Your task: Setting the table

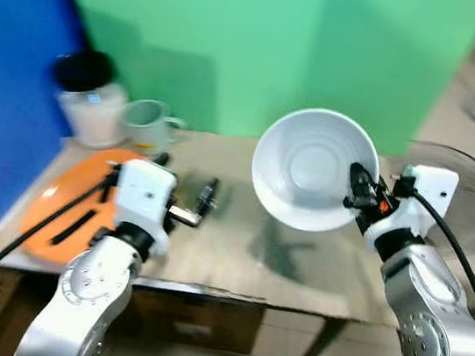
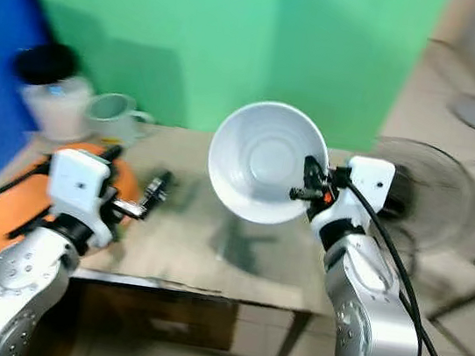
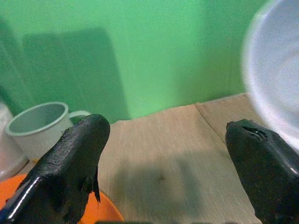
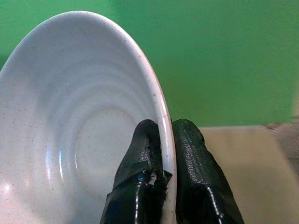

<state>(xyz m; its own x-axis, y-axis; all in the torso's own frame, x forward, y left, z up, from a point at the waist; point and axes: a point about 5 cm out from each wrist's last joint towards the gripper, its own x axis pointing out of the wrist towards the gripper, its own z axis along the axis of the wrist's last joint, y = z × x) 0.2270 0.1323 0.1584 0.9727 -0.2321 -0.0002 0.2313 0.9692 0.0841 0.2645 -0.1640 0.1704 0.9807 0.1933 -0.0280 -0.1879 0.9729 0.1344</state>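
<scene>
We note the right end effector (image 4: pixel 161 154) pinching the rim of the white bowl (image 1: pixel 314 168), one finger inside and one outside, holding it tilted in the air above the wooden surface (image 1: pixel 236 249), its hollow facing the camera. The left end effector (image 3: pixel 163 158) hovers low over the surface with its fingers spread wide, gripping nothing, just beside the orange plate (image 1: pixel 70 208). Behind the plate stand a pale green mug (image 1: pixel 149 123) and a black-lidded jar (image 1: pixel 89 100), against a green backdrop (image 1: pixel 266 40).
</scene>
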